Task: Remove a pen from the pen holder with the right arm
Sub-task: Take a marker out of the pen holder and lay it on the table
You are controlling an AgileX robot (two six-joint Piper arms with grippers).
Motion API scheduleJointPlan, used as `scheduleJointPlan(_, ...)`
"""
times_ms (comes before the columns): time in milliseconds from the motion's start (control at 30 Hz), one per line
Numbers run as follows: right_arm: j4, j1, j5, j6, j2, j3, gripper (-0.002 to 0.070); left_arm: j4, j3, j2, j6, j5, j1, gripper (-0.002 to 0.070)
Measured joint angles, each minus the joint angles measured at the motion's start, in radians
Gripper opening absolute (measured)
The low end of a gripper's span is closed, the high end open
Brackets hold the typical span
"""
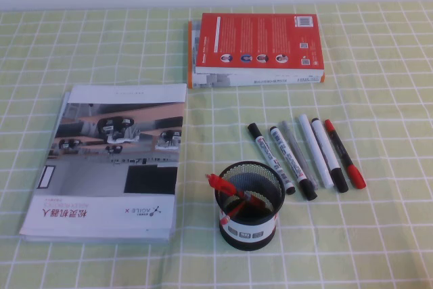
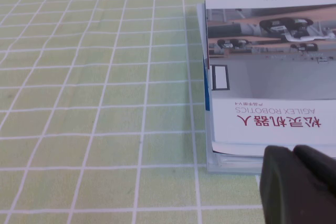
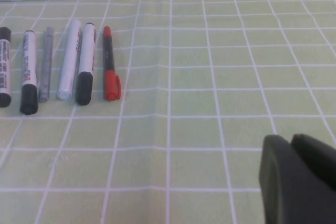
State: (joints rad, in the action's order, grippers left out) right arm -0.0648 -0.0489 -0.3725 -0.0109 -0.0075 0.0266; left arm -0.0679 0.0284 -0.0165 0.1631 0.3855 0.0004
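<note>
Nearest the robot, outside the high view, are both grippers. The left gripper (image 2: 292,153) hangs over the near edge of the booklets (image 1: 111,160), and its fingers are pressed together with no gap showing and hold nothing. The right gripper (image 3: 290,141) hangs over bare cloth (image 1: 379,99), on the robot's side of the row of pens (image 1: 304,157) and apart from it. Its fingers are likewise clenched on nothing.

Next, low in the middle of the table, the black mesh holder (image 1: 267,218) stands upright. Two red pens lean inside it, their upper ends poking out over the rim on the robot's left.

Left of the holder lies the stack of booklets, flat, with the printed cover up. Just right of the holder and a little farther off, six pens lie side by side on the cloth, slanted alike: two with black caps, one thin and grey, one white, one white with a black cap, and one red.

Farthest off, beyond the pens, a red book (image 1: 260,42) lies flat on another volume.
</note>
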Motion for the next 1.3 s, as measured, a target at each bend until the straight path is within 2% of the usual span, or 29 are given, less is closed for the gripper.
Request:
scheduleJointPlan(1033,-0.13,0.0,0.021,0.0,0.0,0.0,-0.0013,0.0,0.0,0.0,0.0,0.0,0.0,-0.0005)
scheduleJointPlan(1300,-0.232,0.0,0.058,0.0,0.0,0.0,-0.0012,0.0,0.0,0.0,0.0,0.0,0.0,-0.0005)
